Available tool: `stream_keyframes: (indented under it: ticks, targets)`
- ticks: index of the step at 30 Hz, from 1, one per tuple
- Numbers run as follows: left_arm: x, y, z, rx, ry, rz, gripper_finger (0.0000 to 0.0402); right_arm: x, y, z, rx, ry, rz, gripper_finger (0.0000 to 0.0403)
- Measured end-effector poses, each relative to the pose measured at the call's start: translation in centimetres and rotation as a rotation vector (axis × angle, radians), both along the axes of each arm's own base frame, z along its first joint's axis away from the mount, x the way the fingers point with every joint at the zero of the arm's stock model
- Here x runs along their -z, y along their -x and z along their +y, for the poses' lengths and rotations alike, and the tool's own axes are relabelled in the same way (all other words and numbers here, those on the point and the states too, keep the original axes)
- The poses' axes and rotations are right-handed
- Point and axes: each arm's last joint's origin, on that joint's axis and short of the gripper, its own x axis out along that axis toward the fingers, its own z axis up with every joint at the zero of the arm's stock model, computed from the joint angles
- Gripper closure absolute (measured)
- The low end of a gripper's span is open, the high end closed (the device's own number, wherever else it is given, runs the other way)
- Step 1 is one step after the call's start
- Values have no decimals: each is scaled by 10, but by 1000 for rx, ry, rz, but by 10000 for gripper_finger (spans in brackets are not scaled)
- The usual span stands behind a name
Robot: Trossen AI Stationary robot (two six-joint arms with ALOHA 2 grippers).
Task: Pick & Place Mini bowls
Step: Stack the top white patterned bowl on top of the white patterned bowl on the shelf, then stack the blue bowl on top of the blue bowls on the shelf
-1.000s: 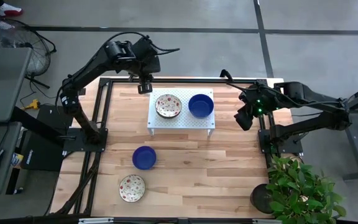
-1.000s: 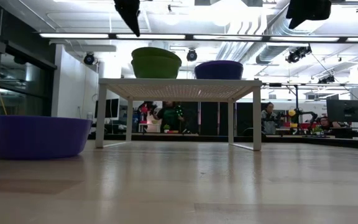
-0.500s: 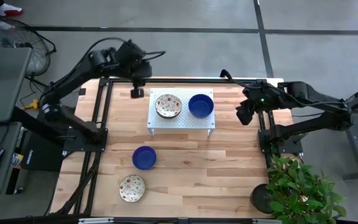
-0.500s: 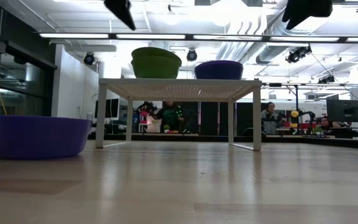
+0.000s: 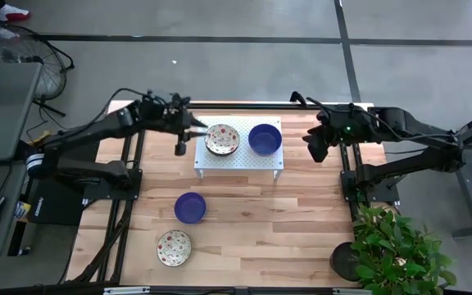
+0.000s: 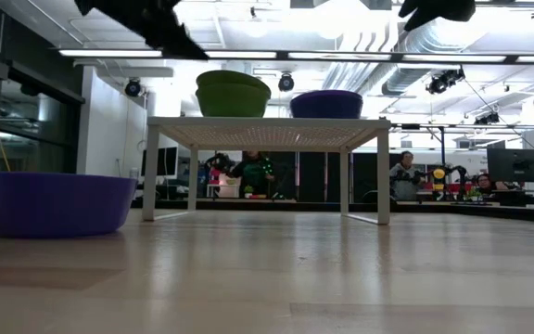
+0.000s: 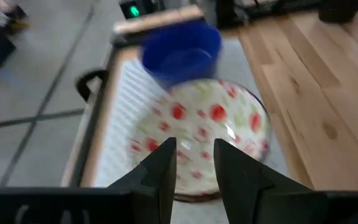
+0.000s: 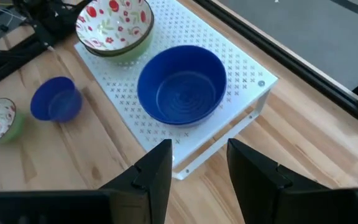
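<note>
Bowls: three on the rack (image 5: 238, 160), two stacked speckled bowls (image 5: 221, 139) and blue bowl (image 5: 264, 138). My left gripper (image 7: 194, 163) and right gripper (image 8: 197, 163) hover spread, empty.

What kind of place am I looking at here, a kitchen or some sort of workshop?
Probably a robotics lab or open-plan workshop, not a kitchen. Two dark robot arms flank a wooden table, people sit at monitors in the background, and bare ducts cross the ceiling.
</note>
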Motion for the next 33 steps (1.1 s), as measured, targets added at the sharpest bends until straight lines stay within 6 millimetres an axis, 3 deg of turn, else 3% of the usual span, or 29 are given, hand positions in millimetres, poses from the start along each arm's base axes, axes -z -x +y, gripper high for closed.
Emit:
stream_keyframes:
  ticks: [6,20,33]
  targets:
    - [26,-10,-16,10,-30,22,298,0,0,0,-1,4,1,261]
    - [44,-17,-24,-32,-30,45,298,0,0,0,3,7,2,261]
    - [15,-12,-24,-79,-119,-97,298,0,0,1,-11,-17,-3,261]
